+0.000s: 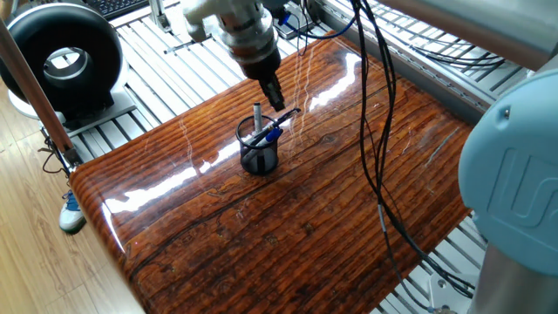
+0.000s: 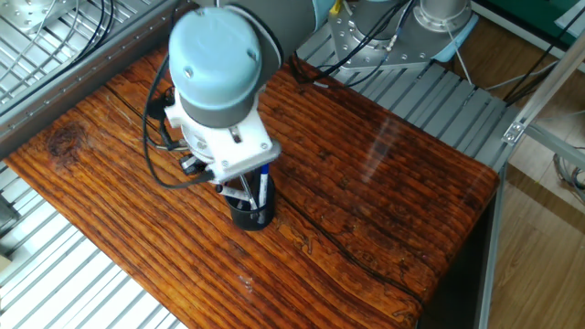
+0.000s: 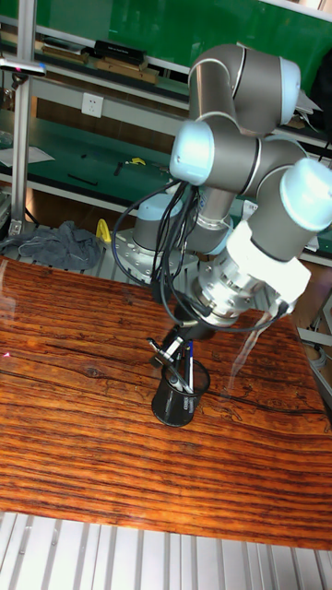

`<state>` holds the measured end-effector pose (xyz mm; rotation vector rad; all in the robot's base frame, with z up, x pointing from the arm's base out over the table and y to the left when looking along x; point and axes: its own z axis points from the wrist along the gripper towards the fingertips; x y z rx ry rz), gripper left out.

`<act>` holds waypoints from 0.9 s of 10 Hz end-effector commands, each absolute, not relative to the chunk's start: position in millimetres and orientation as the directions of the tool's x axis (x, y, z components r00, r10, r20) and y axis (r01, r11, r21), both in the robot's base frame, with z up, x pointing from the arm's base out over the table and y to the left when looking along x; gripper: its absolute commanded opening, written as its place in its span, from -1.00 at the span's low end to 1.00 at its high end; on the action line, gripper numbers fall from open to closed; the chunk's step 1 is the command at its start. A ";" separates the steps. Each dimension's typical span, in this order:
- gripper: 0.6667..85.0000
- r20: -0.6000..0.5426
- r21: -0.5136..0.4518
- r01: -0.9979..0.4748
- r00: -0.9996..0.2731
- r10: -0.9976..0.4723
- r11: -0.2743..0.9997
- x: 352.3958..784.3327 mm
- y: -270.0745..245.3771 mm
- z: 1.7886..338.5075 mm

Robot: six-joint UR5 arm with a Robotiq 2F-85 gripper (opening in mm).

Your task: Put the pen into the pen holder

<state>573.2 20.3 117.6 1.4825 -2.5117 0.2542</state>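
Observation:
The black wire-mesh pen holder [image 1: 259, 154] [image 2: 251, 216] [image 3: 177, 403] stands near the middle of the wooden table [image 1: 305, 227]. The pen [image 1: 284, 118] is slim and dark. Its lower end is inside the cup and it leans out over the rim toward the far right. A thicker grey pen [image 1: 258, 116] stands upright in the cup, and a blue-capped pen [image 1: 272, 134] leans beside it. My gripper [image 1: 275, 98] [image 3: 182, 334] hangs just above and behind the cup, fingers pointing down, apart from the pen, holding nothing. In the other fixed view the wrist hides the fingers.
Black cables [image 1: 373, 148] hang from the arm over the table's right half. A black ring-shaped fan [image 1: 61, 57] and a copper pole [image 1: 35, 83] stand off the table's left side. The arm's blue-grey joint [image 1: 514, 201] fills the near right corner.

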 end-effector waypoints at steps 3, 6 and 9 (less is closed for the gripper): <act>-0.98 0.058 -0.114 -0.625 -0.780 -0.623 0.772 618.8 48.0 127.5; -0.98 -0.006 -0.089 -0.479 -0.877 -0.481 0.874 624.6 60.1 126.0; -0.98 -0.037 -0.083 -0.412 -0.908 -0.416 0.907 631.8 63.0 125.4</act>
